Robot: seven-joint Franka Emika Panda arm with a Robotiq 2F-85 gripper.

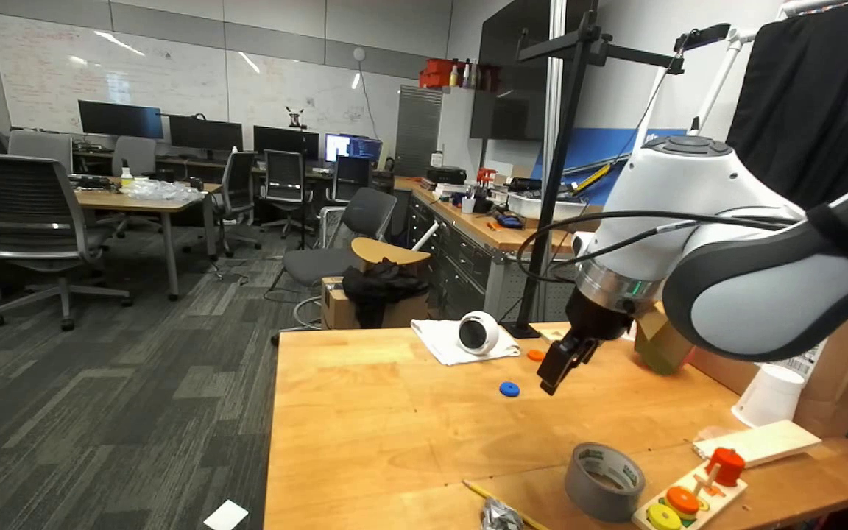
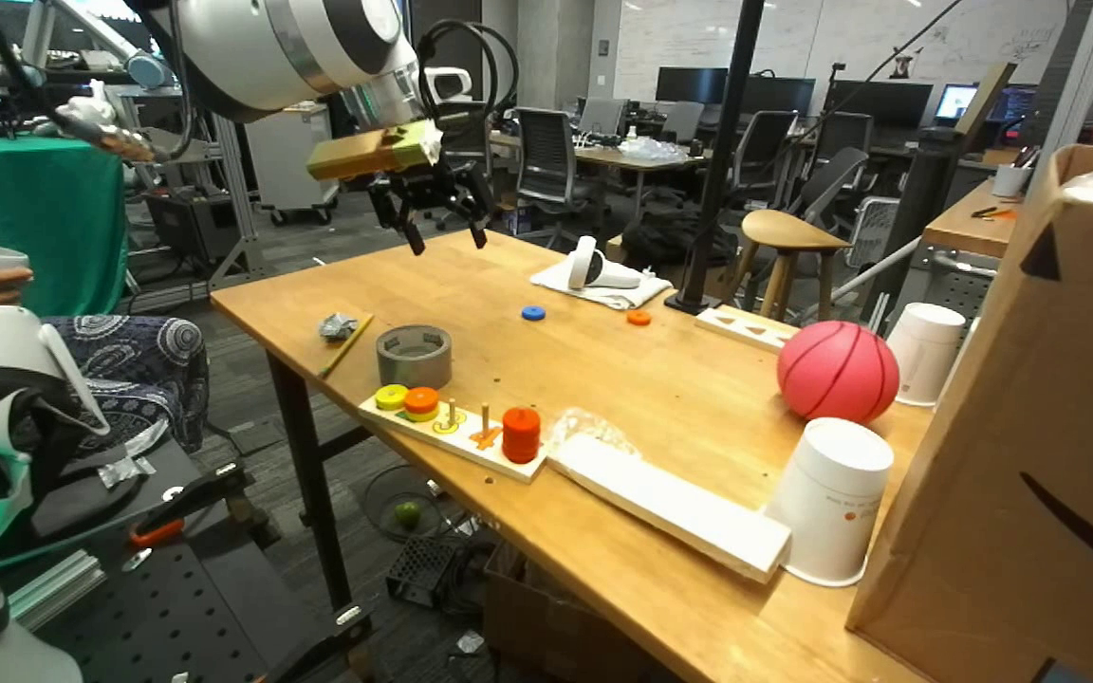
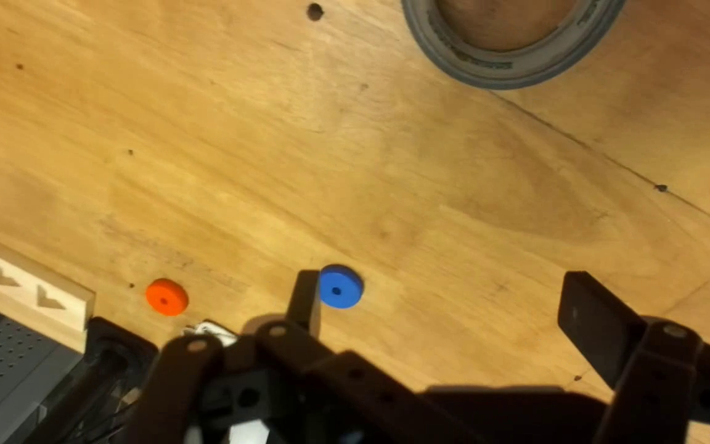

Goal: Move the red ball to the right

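Note:
The red ball [image 2: 838,371], pinkish with dark seam lines, rests on the wooden table [image 2: 603,379] in an exterior view. It sits between two upturned white cups, near a cardboard box. It is out of the wrist view, and the arm hides most or all of it in an exterior view. My gripper [image 2: 449,243] hangs above the table, well apart from the ball. The wrist view shows the gripper [image 3: 442,277] open, with its black fingers wide apart and nothing held. It also shows side-on in an exterior view [image 1: 550,381].
A blue disc [image 3: 341,287] and an orange disc [image 3: 167,297] lie below. A tape roll [image 2: 414,356], pencil [image 2: 347,343], peg board [image 2: 456,432] and white plank [image 2: 670,503] lie nearer. White cups [image 2: 831,503] [image 2: 926,353], cardboard box [image 2: 1011,455] and black pole [image 2: 717,171] stand around.

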